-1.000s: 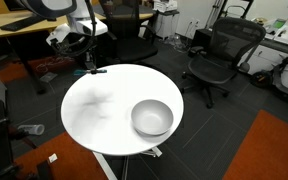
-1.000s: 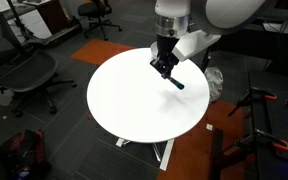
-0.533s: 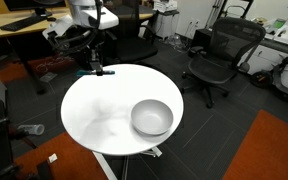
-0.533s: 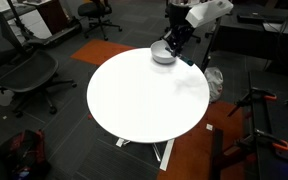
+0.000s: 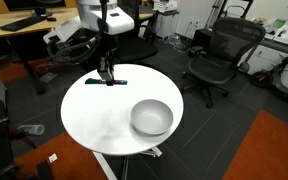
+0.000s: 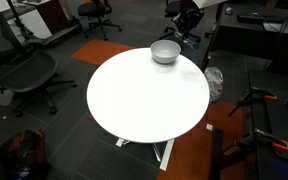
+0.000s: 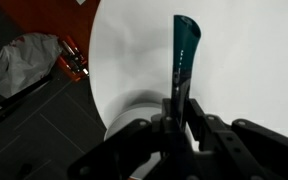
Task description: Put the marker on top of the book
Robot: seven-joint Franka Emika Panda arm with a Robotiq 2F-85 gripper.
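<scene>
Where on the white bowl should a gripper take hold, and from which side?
Probably the rim of the white bowl, from straight above: it stands upright and open on the table, so one finger fits inside the wall and one outside. The body looks too wide to span.

- We see a round glossy white table (image 5: 89,120), plain all over.
- We note the slim dark teal marker (image 7: 184,55), with a paler sheen along its barrel.
- The matte black gripper (image 7: 179,112) looks dark throughout.
- We find the smooth round bowl (image 5: 152,118) pale grey-white.
- The dark grey carpet floor (image 5: 214,130) carries an orange-red patch (image 5: 279,150).
- The mesh office chair (image 5: 219,55) is black.
</scene>
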